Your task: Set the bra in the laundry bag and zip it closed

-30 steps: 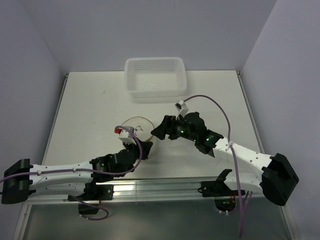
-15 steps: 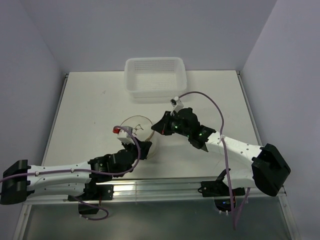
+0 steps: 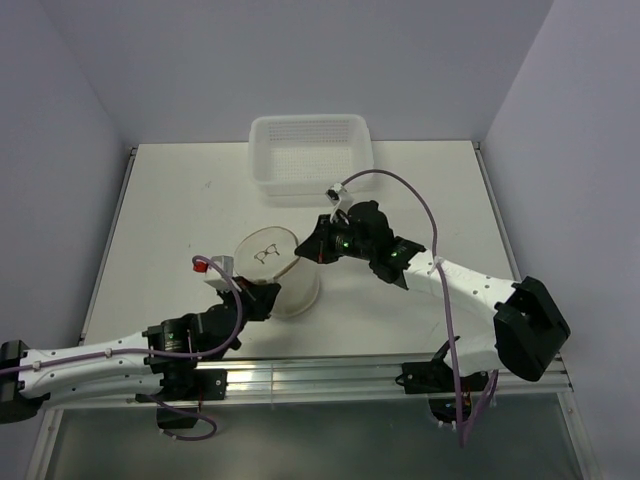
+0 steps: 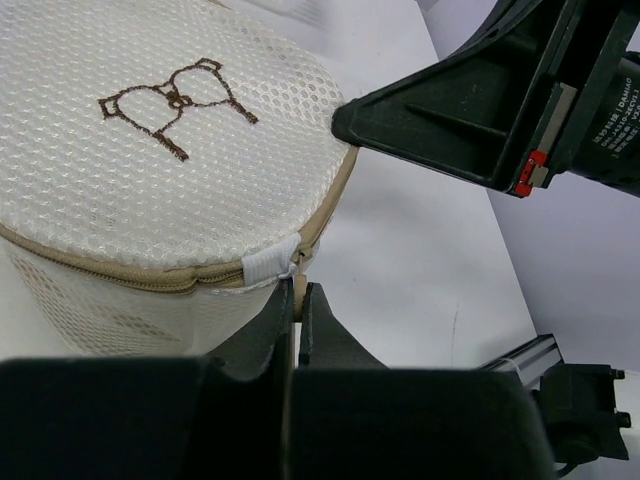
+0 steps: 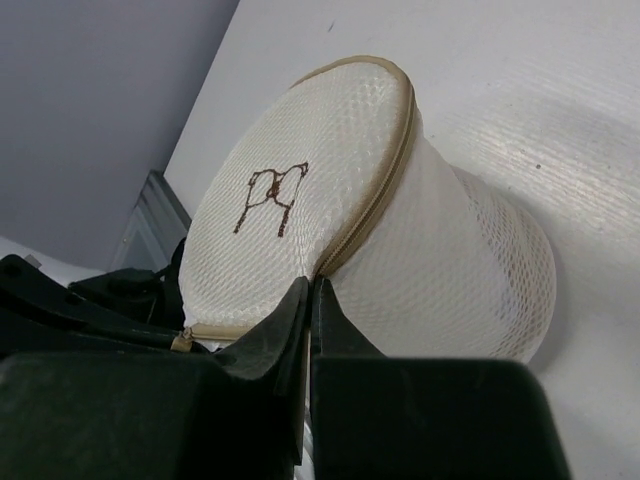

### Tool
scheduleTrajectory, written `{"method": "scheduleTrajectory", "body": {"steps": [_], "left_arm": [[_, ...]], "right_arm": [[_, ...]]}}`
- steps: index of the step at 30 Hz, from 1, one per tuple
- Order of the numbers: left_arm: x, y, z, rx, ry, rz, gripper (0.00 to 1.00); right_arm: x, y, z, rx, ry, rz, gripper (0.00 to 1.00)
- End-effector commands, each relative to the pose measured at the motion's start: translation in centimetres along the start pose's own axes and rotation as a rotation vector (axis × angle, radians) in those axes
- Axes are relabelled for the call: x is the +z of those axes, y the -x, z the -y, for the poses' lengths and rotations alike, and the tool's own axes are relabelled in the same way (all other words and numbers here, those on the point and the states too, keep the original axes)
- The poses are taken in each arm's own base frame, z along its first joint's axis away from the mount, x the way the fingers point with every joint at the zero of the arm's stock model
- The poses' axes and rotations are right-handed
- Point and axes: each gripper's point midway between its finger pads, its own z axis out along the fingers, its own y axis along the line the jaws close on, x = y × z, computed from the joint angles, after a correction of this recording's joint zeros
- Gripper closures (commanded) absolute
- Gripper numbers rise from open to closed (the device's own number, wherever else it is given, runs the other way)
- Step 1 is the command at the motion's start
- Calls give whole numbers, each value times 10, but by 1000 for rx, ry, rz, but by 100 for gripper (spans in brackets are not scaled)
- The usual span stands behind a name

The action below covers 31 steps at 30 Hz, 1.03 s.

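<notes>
mesh laundry bag (image 3: 272,262) between left gripper (image 4: 297,290) and right gripper (image 5: 312,285)

Mesh of the laundry bag (image 3: 272,265) veils its contents; the bra cannot be made out. What the left gripper (image 4: 297,300) and right gripper (image 5: 310,300) pinch at its seam is hidden between their fingers.
</notes>
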Motion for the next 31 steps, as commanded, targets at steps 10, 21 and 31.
{"method": "scheduleTrajectory", "body": {"steps": [10, 21, 31], "left_arm": [[-13, 61, 42, 135, 8, 45, 2], [-62, 135, 20, 94, 33, 153, 1], [-70, 114, 11, 94, -27, 75, 1]], "right_arm": [[-43, 69, 3, -94, -88, 280, 2], [-194, 96, 11, -150, -271, 717, 0], [-244, 89, 33, -97, -372, 871, 0]]}}
